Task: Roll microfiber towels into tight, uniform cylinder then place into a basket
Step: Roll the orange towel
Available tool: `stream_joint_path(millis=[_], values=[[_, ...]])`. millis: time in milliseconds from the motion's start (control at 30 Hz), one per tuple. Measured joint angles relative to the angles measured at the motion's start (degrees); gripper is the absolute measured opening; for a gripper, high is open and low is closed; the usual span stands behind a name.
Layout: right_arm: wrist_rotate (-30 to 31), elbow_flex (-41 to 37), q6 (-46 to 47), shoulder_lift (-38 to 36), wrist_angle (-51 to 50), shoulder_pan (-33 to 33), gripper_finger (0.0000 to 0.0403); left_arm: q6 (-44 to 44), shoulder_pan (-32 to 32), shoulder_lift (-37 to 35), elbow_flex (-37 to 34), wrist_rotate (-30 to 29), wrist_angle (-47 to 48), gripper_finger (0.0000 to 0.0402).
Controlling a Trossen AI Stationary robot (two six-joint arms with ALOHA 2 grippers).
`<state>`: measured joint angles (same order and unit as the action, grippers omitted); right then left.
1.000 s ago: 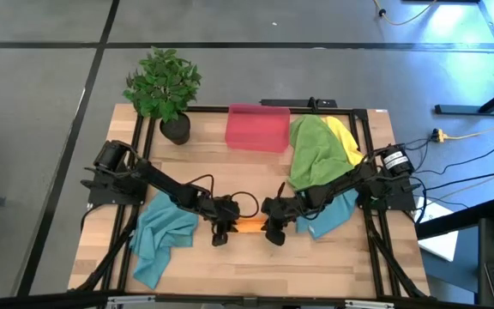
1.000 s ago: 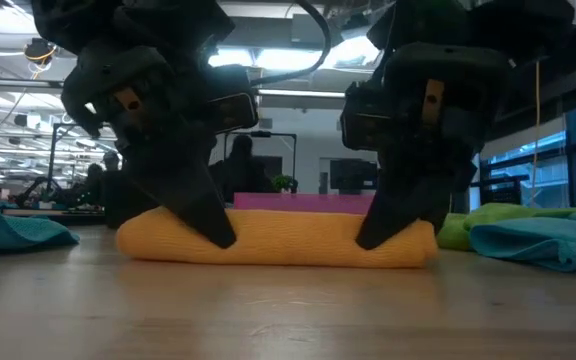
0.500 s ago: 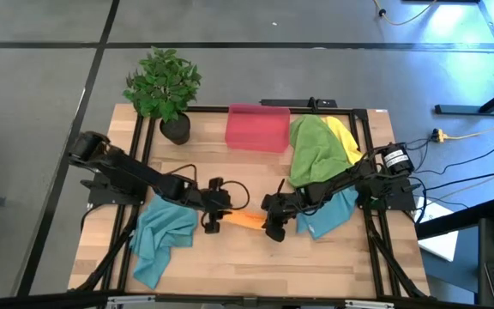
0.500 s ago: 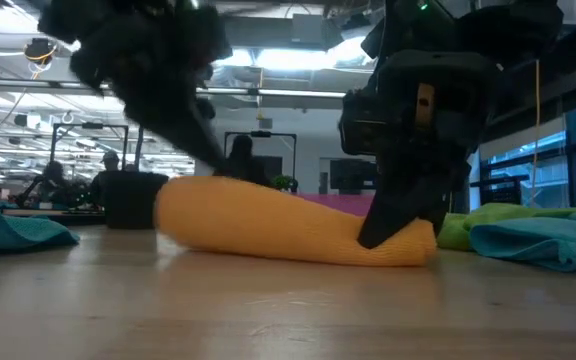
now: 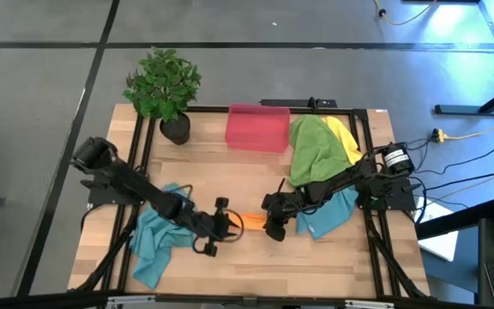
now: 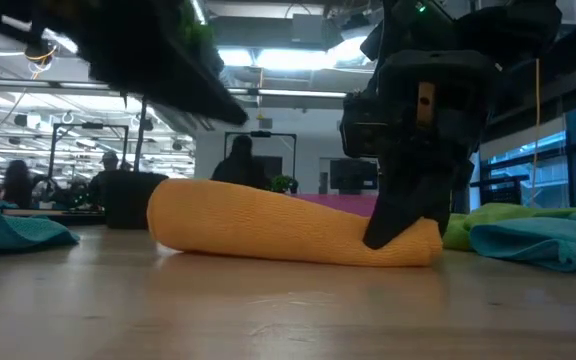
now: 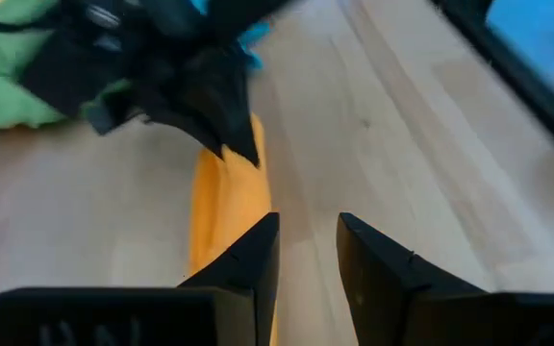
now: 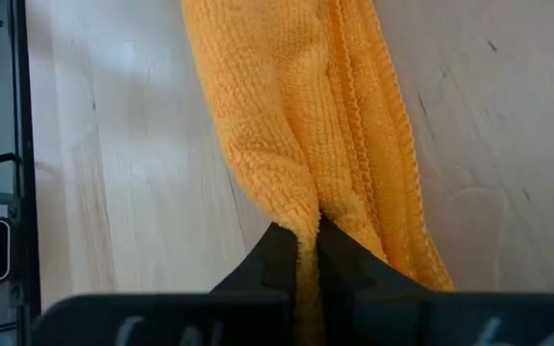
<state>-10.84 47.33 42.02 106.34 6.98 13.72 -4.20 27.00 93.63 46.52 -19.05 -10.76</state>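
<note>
Since a moment ago, the left gripper has let go of the rolled orange towel and lifted off it; its fingers now hover parted a little above the roll's free end. That end has swung away from the desk's front edge. At the other end, the right gripper is clenched on the orange towel, pinning it against the wood. Well behind, the red basket sits beside the green towel.
</note>
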Motion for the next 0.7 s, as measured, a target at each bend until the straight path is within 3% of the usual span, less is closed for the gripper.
stream_joint_path(millis=[300, 700], values=[[0.1, 0.0, 0.0, 0.0, 0.0, 0.0, 0.0017, 2.9, -2.8, 12.4, 8.9, -0.1, 0.9, 0.0095], [0.2, 0.0, -0.3, 0.0, 0.0, 0.0, 0.0017, 1.3, -5.9, 13.7, 9.4, 2.4, 6.5, 0.0095]])
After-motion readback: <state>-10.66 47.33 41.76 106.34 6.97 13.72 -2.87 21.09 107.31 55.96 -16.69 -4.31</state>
